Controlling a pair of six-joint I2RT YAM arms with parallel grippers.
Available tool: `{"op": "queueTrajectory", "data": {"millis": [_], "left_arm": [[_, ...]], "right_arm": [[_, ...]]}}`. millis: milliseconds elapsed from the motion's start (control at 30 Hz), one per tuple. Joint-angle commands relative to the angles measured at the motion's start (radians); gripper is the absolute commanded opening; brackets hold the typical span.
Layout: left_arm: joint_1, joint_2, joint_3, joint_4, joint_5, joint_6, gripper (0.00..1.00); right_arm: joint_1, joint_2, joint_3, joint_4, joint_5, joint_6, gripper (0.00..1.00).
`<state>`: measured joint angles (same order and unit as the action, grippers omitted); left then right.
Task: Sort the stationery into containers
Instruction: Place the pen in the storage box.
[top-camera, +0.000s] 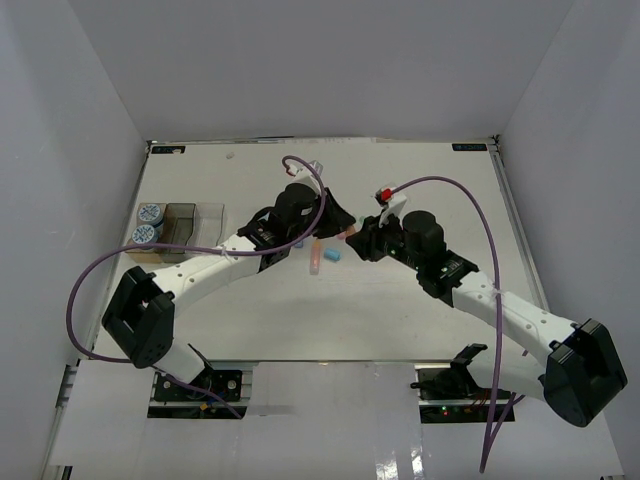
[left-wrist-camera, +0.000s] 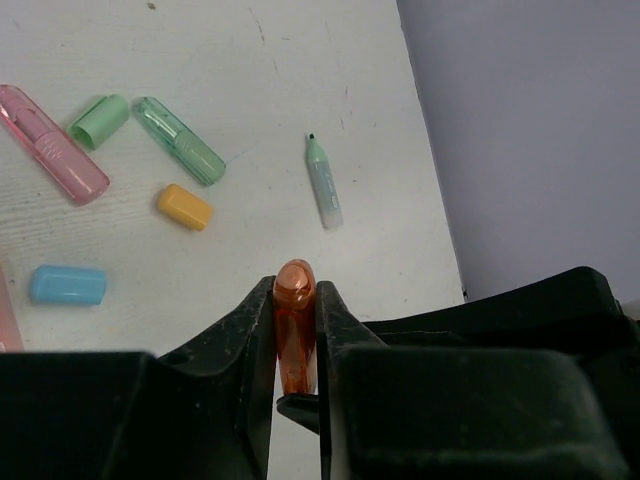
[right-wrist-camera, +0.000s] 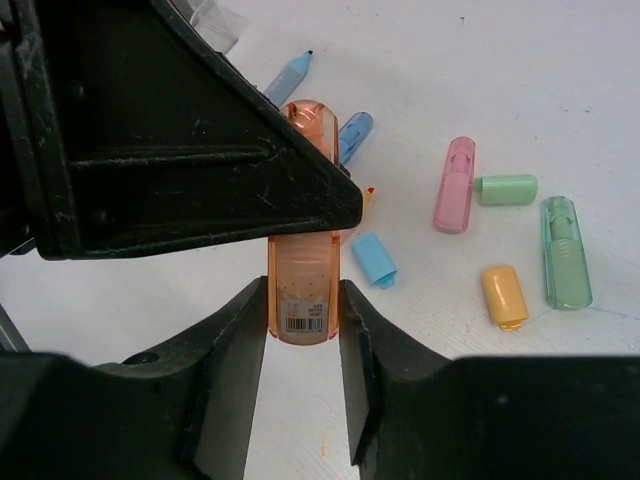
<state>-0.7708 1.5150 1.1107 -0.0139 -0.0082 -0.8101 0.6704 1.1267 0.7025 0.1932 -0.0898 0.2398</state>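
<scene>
Both pairs of jaws are around one and the same translucent orange piece (left-wrist-camera: 294, 335), which is held above the table (top-camera: 330, 320) near its middle. The left gripper (left-wrist-camera: 295, 292) is clamped across the rounded end, with only the width of the piece between its fingers. The right gripper (right-wrist-camera: 303, 295) is opening at the opposite end, the one with the barcode label, and its fingers are on either side of it. The two grippers are brought tip to tip, with the left fingers lying across the piece just beyond the right ones.

Loose stationery is scattered on the table below and around the held piece. A blue cap (right-wrist-camera: 374, 259) is seen just beside it, and an orange-yellow cap (right-wrist-camera: 504, 296) and a green piece (right-wrist-camera: 566, 252) lie further off. A pink piece (right-wrist-camera: 455, 185) lies with a mint cap (right-wrist-camera: 505, 189) at its side. A deeper blue piece (right-wrist-camera: 354, 133) and a pale blue pen tip (right-wrist-camera: 287, 77) are partly hidden behind the left gripper. An uncapped mint pen (left-wrist-camera: 323, 182) lies apart from the rest.

Farther back on the left, the row of bins is set. Only a strip of the tan bin (top-camera: 152, 254) is made out. Two patterned rolls (top-camera: 150, 213) sit at that left end, though it cannot be told for certain whether they are inside it. Two clear bins (top-camera: 182, 222) stand just to their right, and their contents cannot be told.
</scene>
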Motion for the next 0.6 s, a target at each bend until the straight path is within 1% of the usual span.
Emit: {"op": "queueTrajectory", "data": {"millis": [0,33,67,100,167,200,267,300,333,400,433,467,500,533,567], "left_arm": [[0.001,-0.029,0.017,0.006,0.001,0.020,0.19],[0.001,-0.032,0.014,0.006,-0.001,0.026,0.14],[0.001,-0.041,0.012,0.006,-0.004,0.031,0.12],[0.001,-0.042,0.009,0.005,-0.007,0.037,0.11],[0.002,-0.056,0.014,-0.032,-0.048,0.064,0.09],[0.005,-0.062,0.018,-0.049,-0.068,0.081,0.09],[0.028,-0.076,0.024,-0.121,-0.132,0.121,0.10],[0.042,-0.090,0.035,-0.154,-0.153,0.164,0.11],[0.083,-0.099,0.040,-0.225,-0.173,0.189,0.13],[0.145,-0.134,0.046,-0.291,-0.216,0.270,0.15],[0.184,-0.147,0.049,-0.354,-0.220,0.294,0.15],[0.264,-0.157,0.052,-0.382,-0.226,0.323,0.15],[0.301,-0.173,0.054,-0.409,-0.243,0.391,0.15],[0.338,-0.176,0.072,-0.470,-0.254,0.426,0.15],[0.402,-0.174,0.083,-0.498,-0.271,0.458,0.15]], "right_arm": [[0.006,-0.015,-0.005,0.083,-0.013,0.013,0.40],[0.006,-0.016,-0.006,0.083,-0.011,0.012,0.44],[0.006,-0.018,-0.008,0.080,-0.007,0.013,0.48],[0.006,-0.024,-0.008,0.075,-0.004,0.009,0.58],[0.005,-0.030,-0.006,0.061,0.002,0.006,0.74],[0.005,-0.041,-0.008,0.043,0.012,0.003,0.87],[0.005,-0.053,-0.008,0.016,0.037,-0.013,0.96],[0.005,-0.067,-0.006,-0.024,0.047,-0.020,0.97],[0.006,-0.076,-0.005,-0.044,0.058,-0.040,0.95],[0.005,-0.096,-0.005,-0.108,0.085,-0.059,0.90],[0.005,-0.103,-0.006,-0.126,0.085,-0.075,0.90],[0.006,-0.117,-0.009,-0.144,0.125,-0.083,0.90],[0.005,-0.123,-0.012,-0.156,0.130,-0.091,0.90],[0.005,-0.130,-0.018,-0.173,0.133,-0.097,0.90],[0.005,-0.140,-0.029,-0.178,0.131,-0.108,0.90]]}}
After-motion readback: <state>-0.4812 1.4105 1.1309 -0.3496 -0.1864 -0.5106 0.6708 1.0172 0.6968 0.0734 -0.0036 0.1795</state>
